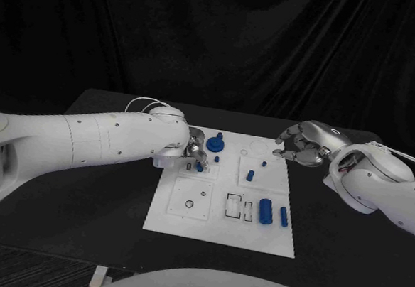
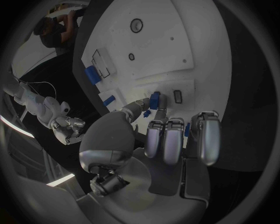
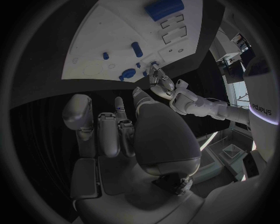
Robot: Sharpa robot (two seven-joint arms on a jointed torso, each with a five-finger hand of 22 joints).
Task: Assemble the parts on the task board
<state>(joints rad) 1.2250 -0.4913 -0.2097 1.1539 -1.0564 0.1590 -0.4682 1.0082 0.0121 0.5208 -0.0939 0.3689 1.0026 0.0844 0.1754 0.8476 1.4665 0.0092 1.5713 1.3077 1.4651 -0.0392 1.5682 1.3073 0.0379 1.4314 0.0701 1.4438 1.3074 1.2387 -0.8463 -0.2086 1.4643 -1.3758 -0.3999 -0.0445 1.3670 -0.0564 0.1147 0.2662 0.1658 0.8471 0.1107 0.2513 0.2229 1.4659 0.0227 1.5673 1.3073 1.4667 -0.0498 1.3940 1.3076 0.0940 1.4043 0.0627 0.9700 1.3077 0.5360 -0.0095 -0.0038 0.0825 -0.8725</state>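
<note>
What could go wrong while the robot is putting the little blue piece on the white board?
The left hand pinches a small blue part by its fingertips over the task board, so it might slip out or go in crooked. Other blue parts lie loose close by, and the fingers could knock them. The right hand hovers beside the board's far corner holding nothing, so it probably can't steady the board if it shifts.
</note>
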